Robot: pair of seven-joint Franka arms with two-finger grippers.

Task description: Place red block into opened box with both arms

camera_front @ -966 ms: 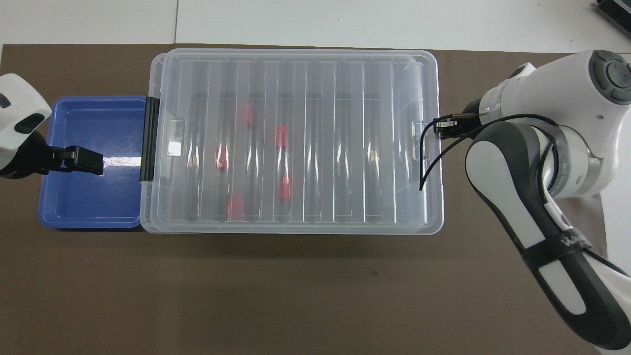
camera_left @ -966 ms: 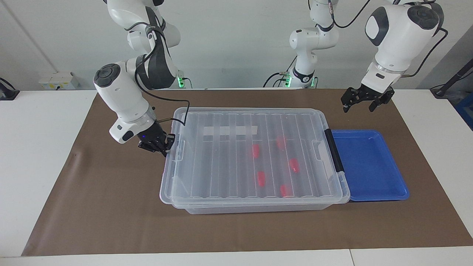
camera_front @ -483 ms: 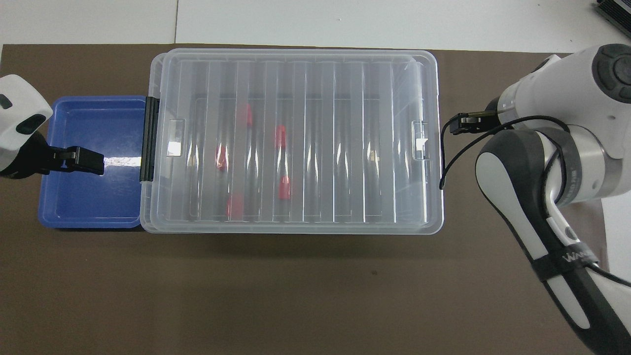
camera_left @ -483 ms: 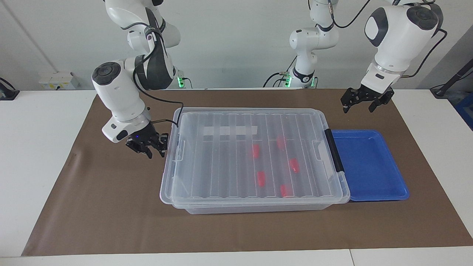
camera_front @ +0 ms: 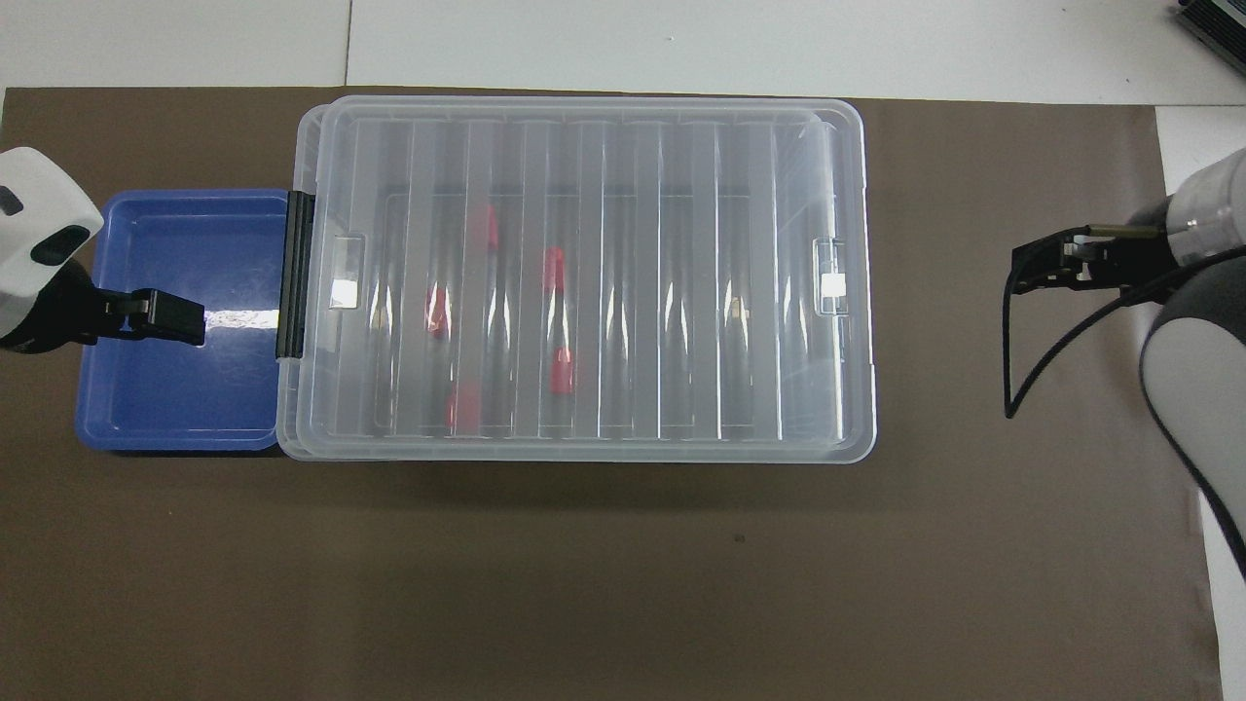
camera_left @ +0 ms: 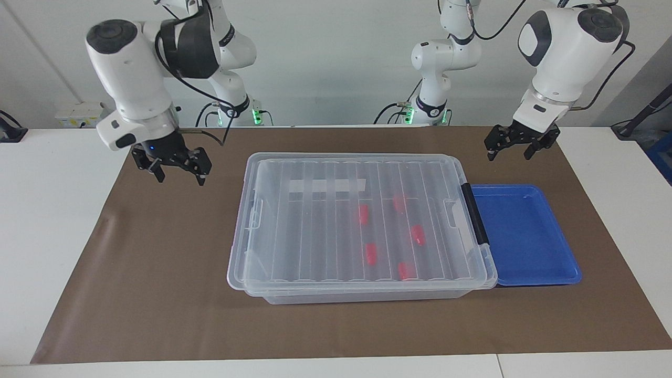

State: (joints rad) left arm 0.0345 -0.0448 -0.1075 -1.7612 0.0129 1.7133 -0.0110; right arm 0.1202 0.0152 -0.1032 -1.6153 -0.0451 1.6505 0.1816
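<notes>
1. Five blocks (camera_left: 370, 254) are seen inside the box (camera_left: 362, 286), lying on its floor under the ribbed lid (camera_left: 315, 231), all in the half toward the left tool; none is held.
2. The lid is laid flat across the box, so the blocks are judged to be already stowed and covered.
3. The right tool (camera_left: 177, 169) is raised above the brown mat (camera_left: 157, 294) on the bench (camera_left: 52, 210), well apart from the box end on its side; its fingers are spread wide and nothing is carried between them.
4. The clear latch (camera_left: 255, 215) at that end is left free, with no tool touching it.
5. The left tool (camera_left: 518, 143) is held in the air with its fingers wide apart and empty; in the overhead view it is seen over the tray (camera_left: 556, 275).
6. The tray is set just beside the box, against the black handle (camera_left: 475, 212), and nothing is seen in it.
7. That placement is judged to suit the left arm: a supply spot close to the box, reached with a short move.
8. Both tools are kept high and clear of the lid, which is judged to be a parked posture, since no block is seen outside the box.
9. The white label (camera_left: 328, 185) is seen through the lid, on the side nearer to the robots.
</notes>
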